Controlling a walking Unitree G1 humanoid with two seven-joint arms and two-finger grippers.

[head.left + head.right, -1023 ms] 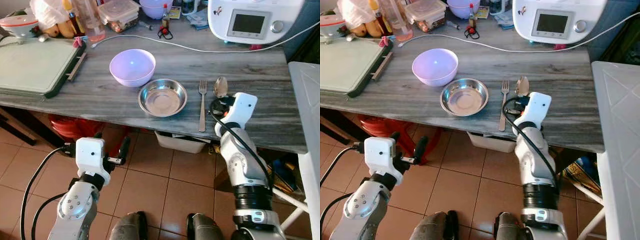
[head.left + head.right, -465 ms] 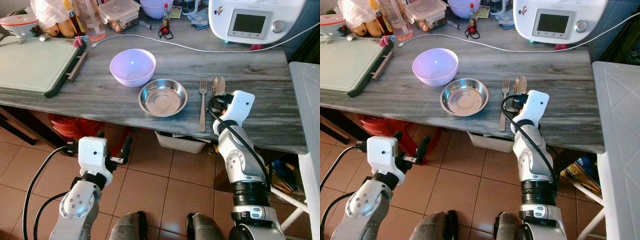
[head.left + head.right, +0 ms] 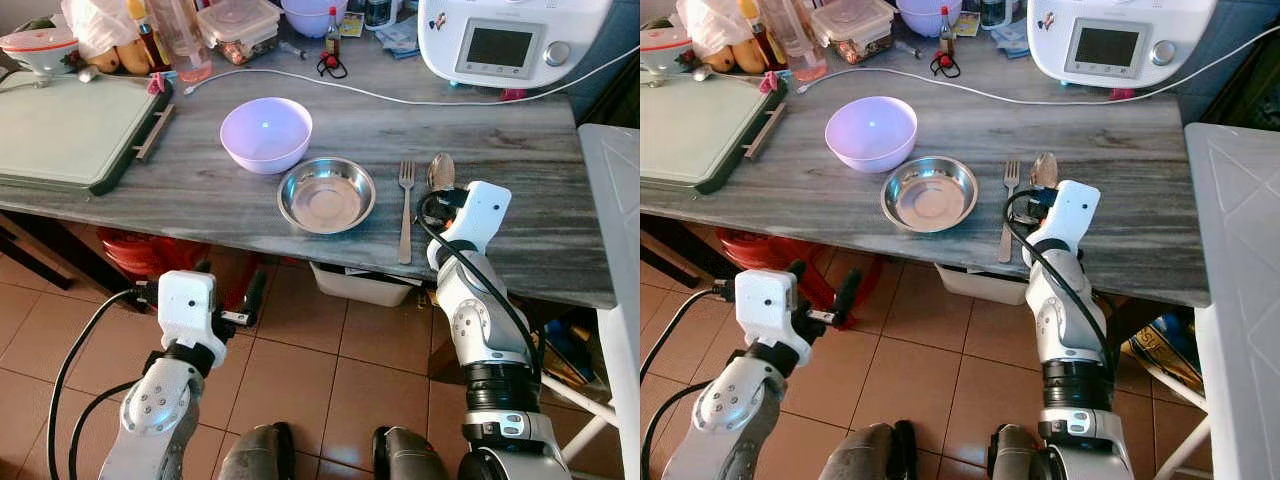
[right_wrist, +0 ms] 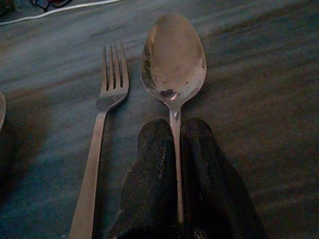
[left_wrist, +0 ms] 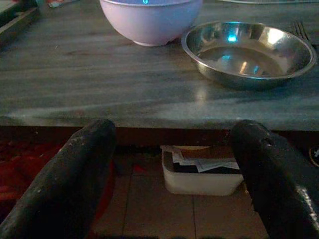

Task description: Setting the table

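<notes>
We are well into the place setting now, and most of it looks laid: our steel dish [image 3: 326, 195] sits near the front edge of the grey marbled table [image 3: 200, 190], the lilac bowl [image 3: 266, 133] stands just beside it at about ten o'clock, and the fork [image 3: 404, 210] lies at the dish's three o'clock, tines pointing away from us. The spoon [image 4: 173, 64] is the last piece in play: it lies on the tabletop at the fork's three o'clock, parallel to it and a little apart, bowl facing up. Our right gripper [image 4: 176, 184] has its two black fingers pressed together on the spoon's thin handle, so we are clamped on it and, as we judge it, the remaining job is simply to let go and draw the arm back from the table edge. Look at that spoon: plain polished metal, an oval bowl with a few dull spots and smudges near the neck, a slender handle running down between our fingers. It seems straight against the fork, so we would call the alignment good. Our left gripper [image 5: 174, 169] hangs below the table's front edge at around seven o'clock from the dish, its fingers spread wide apart and holding nothing. Whether more items are meant to join the setting, we cannot tell.
</notes>
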